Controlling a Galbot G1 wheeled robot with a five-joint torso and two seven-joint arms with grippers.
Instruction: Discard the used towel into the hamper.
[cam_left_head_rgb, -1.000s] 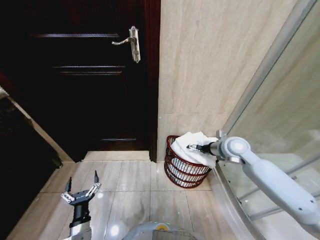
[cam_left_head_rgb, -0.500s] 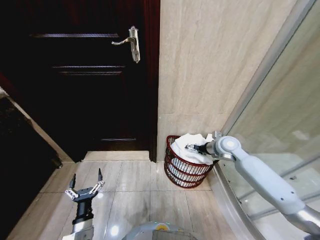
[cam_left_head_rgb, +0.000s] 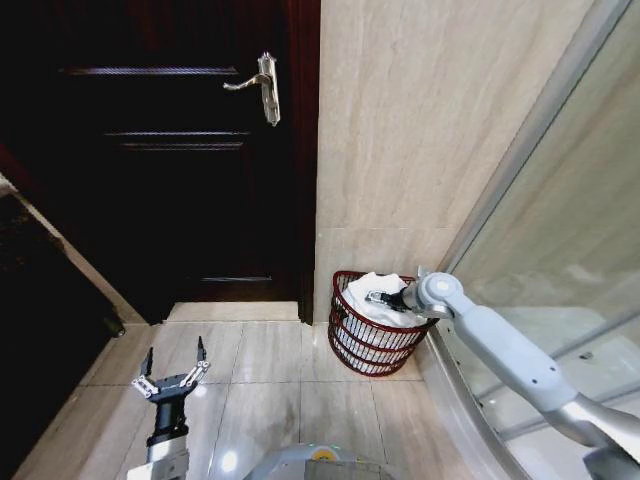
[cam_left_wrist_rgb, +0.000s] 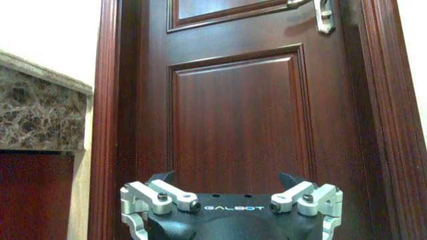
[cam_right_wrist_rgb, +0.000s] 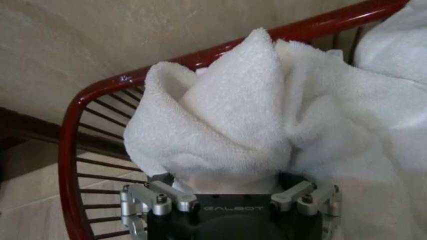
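**Towel in the hamper**

At seven o'clock, low over the floor tiles, the left gripper (cam_left_head_rgb: 172, 370) idles with fingers spread apart. Farther off at three o'clock, the right gripper (cam_left_head_rgb: 378, 296) reaches open into the white towel (cam_left_head_rgb: 374, 298), bunched inside the hamper (cam_left_head_rgb: 368, 345) against the beige wall (cam_left_head_rgb: 420, 140).

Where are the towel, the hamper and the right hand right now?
towel (cam_right_wrist_rgb: 227, 120): right wrist view, its bunched upper fold.
hamper (cam_left_head_rgb: 362, 352): head view, its slatted front wall.
right hand (cam_left_head_rgb: 376, 297): head view, between its fingertips, at the towel.
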